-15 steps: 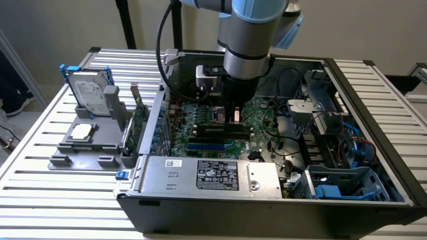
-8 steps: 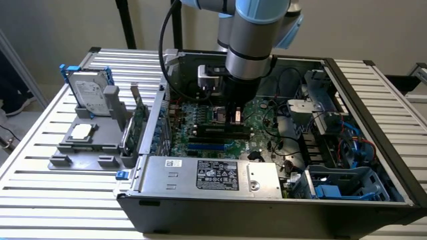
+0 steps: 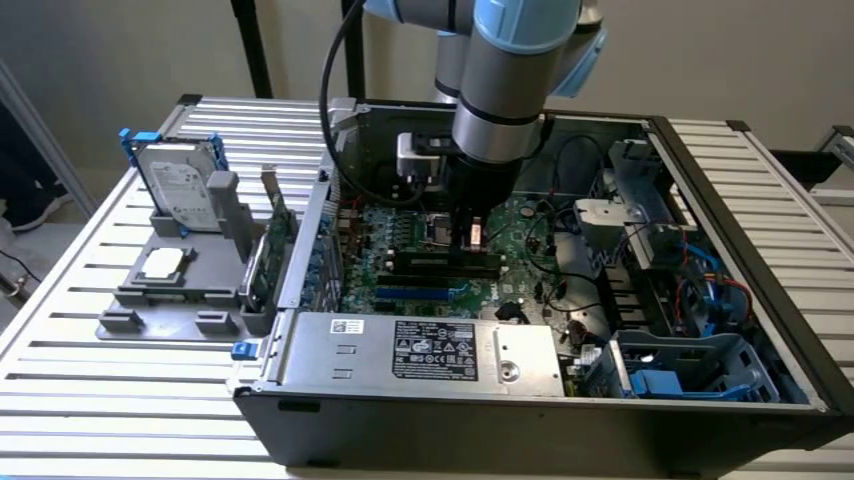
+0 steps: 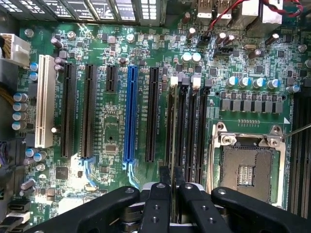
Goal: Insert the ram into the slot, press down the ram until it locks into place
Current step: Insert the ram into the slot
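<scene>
While the arm reaches straight down into the open computer case [image 3: 534, 425], the gripper [image 3: 470, 238] sits low over the motherboard [image 4: 112, 141], between the square silver processor socket [image 4: 248, 170] and the long blue slot [image 4: 129, 111]. From the wrist view the reason for that spot is plain. The ram [image 4: 170, 131] stands on edge in the slot [image 4: 173, 86], the outermost of the parallel black memory sockets on the blue slot's side, and it shows as little more than a thin line running away from the claw. The two black fingers [image 4: 164, 174] are drawn close together with that top edge between them, so I judge the claw to be pinched shut on the stick near one end. A grip there keeps the card upright and in line with the socket. From the side, the ram [image 3: 438, 263] is a dark strip stretching from under the claw toward the exterior view's left. The neighbouring sockets [image 4: 192, 126] stand empty. I cannot tell from here whether the end latches have snapped in, so I would not call the stick locked.
</scene>
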Tool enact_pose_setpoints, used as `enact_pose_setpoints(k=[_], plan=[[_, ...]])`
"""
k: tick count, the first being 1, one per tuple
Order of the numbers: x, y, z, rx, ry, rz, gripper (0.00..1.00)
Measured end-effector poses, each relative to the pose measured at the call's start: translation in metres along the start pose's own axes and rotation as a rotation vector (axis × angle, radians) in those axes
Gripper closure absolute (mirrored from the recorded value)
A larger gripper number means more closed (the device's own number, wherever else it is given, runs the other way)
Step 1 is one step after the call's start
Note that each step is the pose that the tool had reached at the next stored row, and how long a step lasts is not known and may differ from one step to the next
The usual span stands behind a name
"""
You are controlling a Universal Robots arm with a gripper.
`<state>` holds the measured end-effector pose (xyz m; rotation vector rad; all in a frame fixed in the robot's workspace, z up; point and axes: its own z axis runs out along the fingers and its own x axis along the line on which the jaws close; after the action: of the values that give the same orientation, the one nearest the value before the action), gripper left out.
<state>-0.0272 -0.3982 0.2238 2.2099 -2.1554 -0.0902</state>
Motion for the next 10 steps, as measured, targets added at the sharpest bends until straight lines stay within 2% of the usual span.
enact_pose_setpoints(k=[5,10], plan=[[-0.0003,-0.0017,0.0001,-0.0068,0.0018,0.001,0.86],[-0.0002,-0.0026,0.0001,-0.0096,0.0037,0.001,0.86]])
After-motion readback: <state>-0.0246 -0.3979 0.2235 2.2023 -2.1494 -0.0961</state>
